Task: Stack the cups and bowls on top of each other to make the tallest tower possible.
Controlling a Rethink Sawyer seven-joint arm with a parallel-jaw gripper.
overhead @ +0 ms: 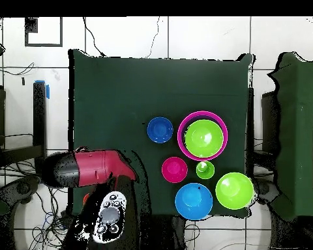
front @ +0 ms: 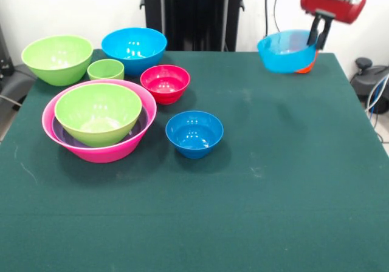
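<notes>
My gripper (front: 316, 39) hangs over the table's far right corner, shut on the rim of the teal bowl (front: 284, 52), which is tilted. A bit of the orange cup (front: 309, 68) shows under the bowl's right side; I cannot tell if they touch. At the left, the huge pink bowl (front: 103, 152) holds the purple bowl (front: 59, 132) and a lime-green bowl (front: 97, 113). Behind it stand the second lime-green bowl (front: 58, 58), the lime-green cup (front: 106, 70), the large blue bowl (front: 134, 48) and the small red bowl (front: 165, 82). The small blue bowl (front: 194, 133) stands alone near the middle.
In the overhead view the red arm (overhead: 94, 168) reaches over the table's left edge and hides the teal bowl. The black pedestal (front: 193, 14) stands behind the table's far edge. Cables and equipment (front: 371, 78) lie beside the right edge.
</notes>
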